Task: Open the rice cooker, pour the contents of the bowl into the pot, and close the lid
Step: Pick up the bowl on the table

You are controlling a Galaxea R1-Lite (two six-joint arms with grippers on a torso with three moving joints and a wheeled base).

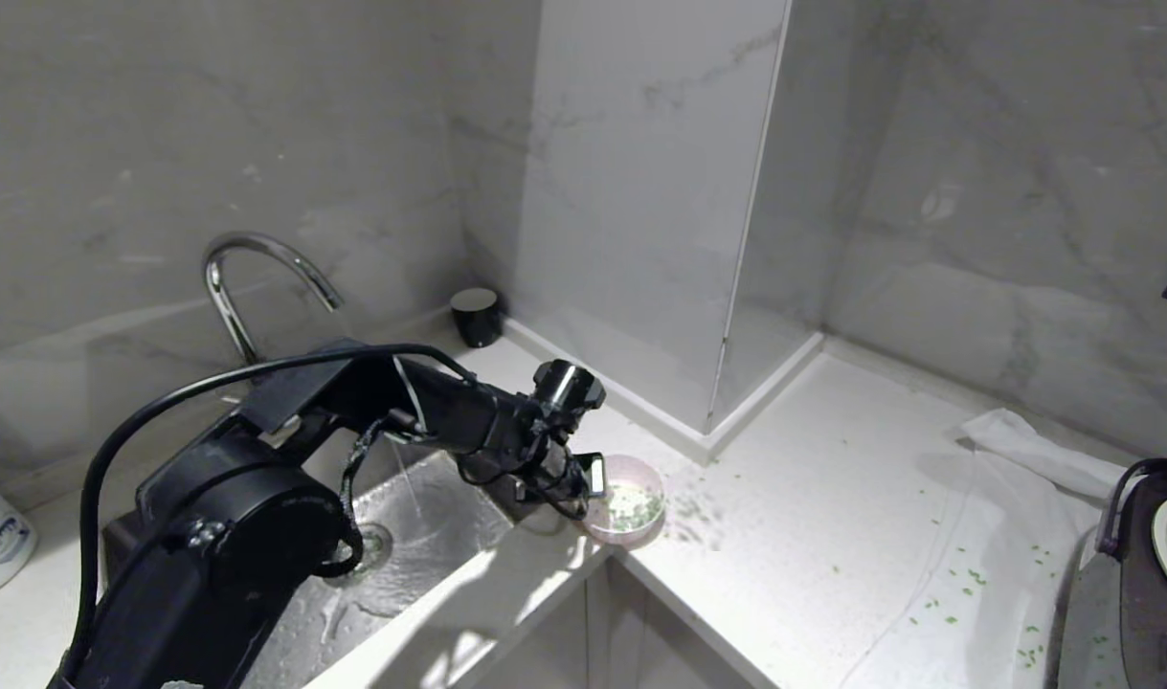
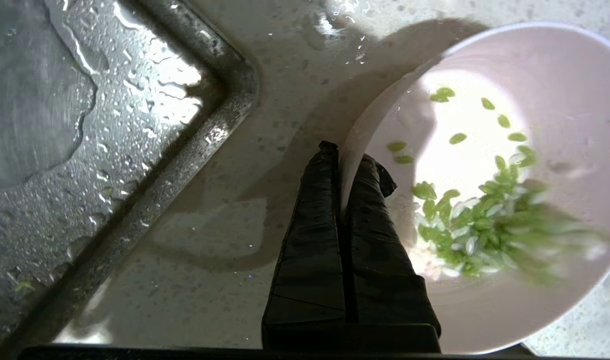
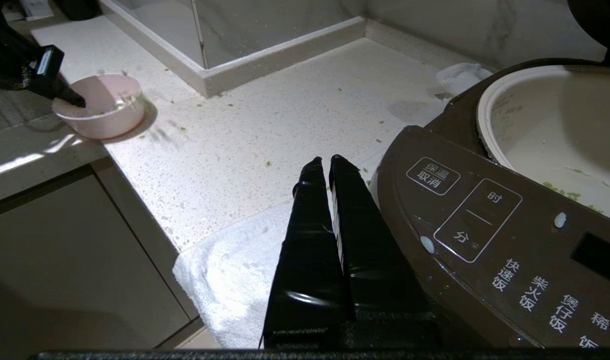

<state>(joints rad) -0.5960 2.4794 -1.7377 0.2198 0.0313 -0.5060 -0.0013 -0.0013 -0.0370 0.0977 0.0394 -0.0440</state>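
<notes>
the rice cooker (image 3: 485,210) stood open, pot (image 3: 550,130) exposed. the left gripper (image 2: 342,150) had pinched the rim of the bowl (image 2: 485,300), greens inside; pouring and closing remained. the right gripper (image 3: 330,162) idled shut beside the cooker.

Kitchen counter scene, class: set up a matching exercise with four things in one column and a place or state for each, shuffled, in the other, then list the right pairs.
Things:
1. bowl
2. left pincer
3. pot
4. right pincer

States:
A. shut on nothing, beside the rice cooker
B. uncovered, a few green bits inside
C. on the counter at the sink corner
D. shut on the bowl's rim

Pairs: 1-C, 2-D, 3-B, 4-A
</notes>
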